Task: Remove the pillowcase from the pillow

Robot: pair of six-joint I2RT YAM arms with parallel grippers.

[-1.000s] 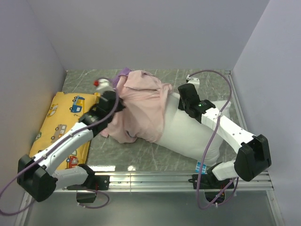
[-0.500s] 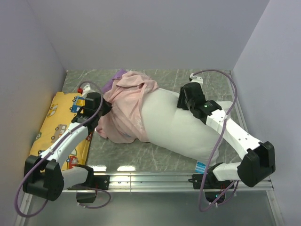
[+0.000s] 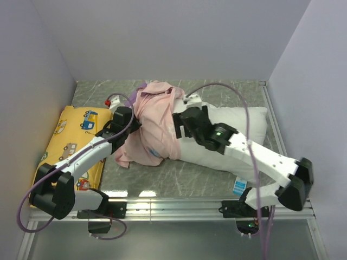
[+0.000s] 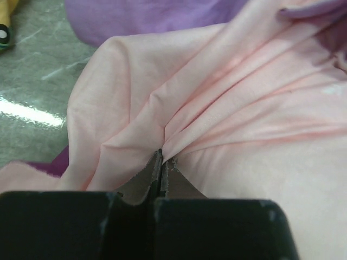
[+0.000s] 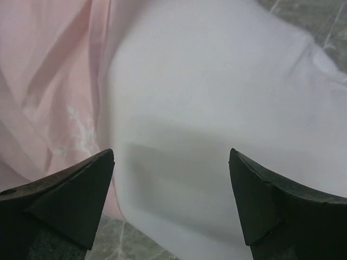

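The pillowcase (image 3: 153, 122) lies bunched and inside out, pale pink, over the left end of the white pillow (image 3: 238, 127). My left gripper (image 3: 135, 120) is shut on a pinched fold of the pillowcase (image 4: 206, 108); creases radiate from its closed tips (image 4: 161, 162). A purple patch of its outer side (image 4: 152, 16) shows at the top of the left wrist view. My right gripper (image 3: 179, 125) hovers open over the pillow (image 5: 217, 108) near the edge of the pillowcase (image 5: 49, 81), its fingers (image 5: 81, 195) wide apart with nothing between them. A blue-white tag (image 3: 238, 187) hangs at the pillow's near edge.
A yellow cushion with cartoon vehicles (image 3: 68, 143) lies along the left wall. Grey walls close in the left, back and right. A metal rail (image 3: 179, 205) runs along the near edge by the arm bases. Marbled tabletop (image 3: 173, 176) shows in front of the pillow.
My right gripper let go of the pillow, opened wide and swung left to the pillowcase's edge. The pillow dropped back and lies flatter, further right. My left gripper kept its hold, shifting slightly.
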